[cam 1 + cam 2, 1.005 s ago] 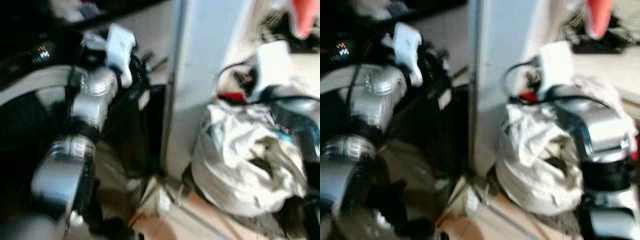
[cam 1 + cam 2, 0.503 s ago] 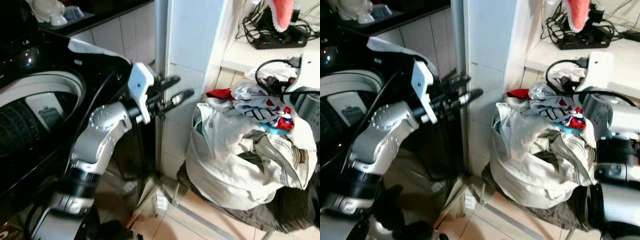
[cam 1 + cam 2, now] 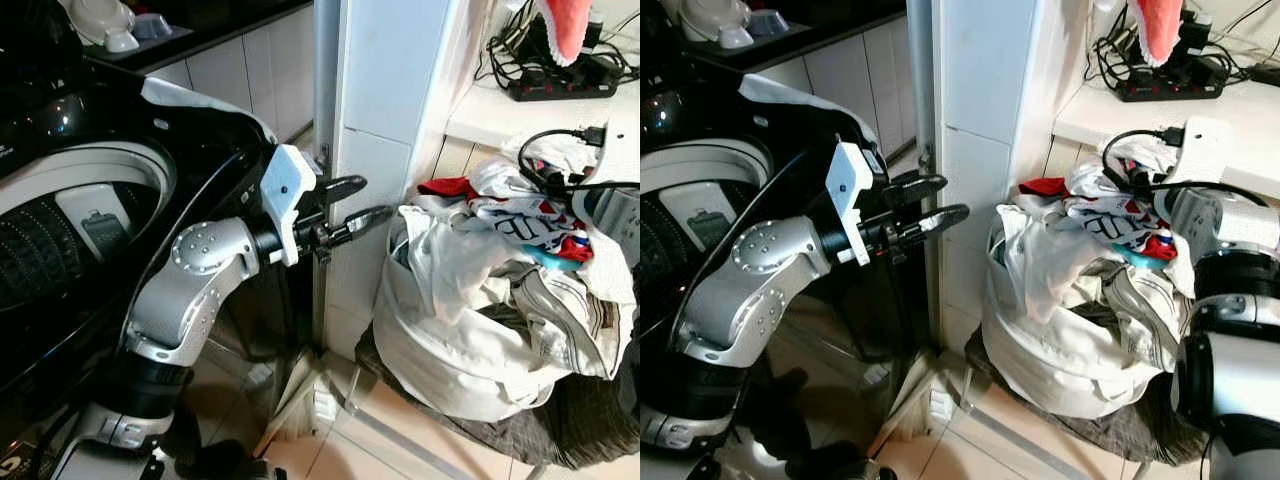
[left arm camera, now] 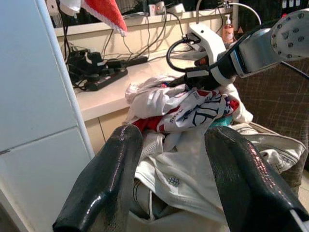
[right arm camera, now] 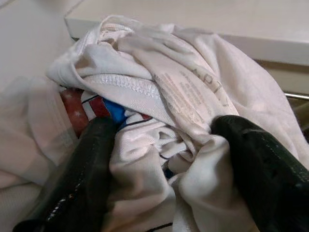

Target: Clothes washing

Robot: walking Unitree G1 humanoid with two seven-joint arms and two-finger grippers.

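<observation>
Right gripper (image 5: 164,159) is down in the laundry pile (image 3: 500,300), its two black fingers (image 5: 77,179) spread w/ bunched white cloth pushed up between them; not clamped on it as far as I can see. Left gripper (image 3: 350,205) hangs in the air beside the white tiled pillar (image 3: 385,90), fingers apart, nothing in them, pointing across toward the pile.

Pile sits in a pale cloth bag (image 3: 440,350) on a chair, just right of the pillar and under a white shelf (image 3: 520,115). Bag stands upright, mouth open upward, clothes heaped over the rim. On top: a white garment w/ red and blue print (image 3: 525,230), a red piece (image 3: 445,187) at the back edge, plus several whitish items I can't count apart. Dark chair cover under the bag.

Washing machine (image 3: 70,200) is at the robot's left, black top-loader, lid up, ribbed drum showing. Floor is light tile (image 3: 370,440).

On the shelf: one black power strip (image 3: 560,80) w/ a tangle of cables, and one red-and-white cloth (image 3: 565,25) hanging above it. Dark counter behind the machine carries white dishes (image 3: 105,20).
</observation>
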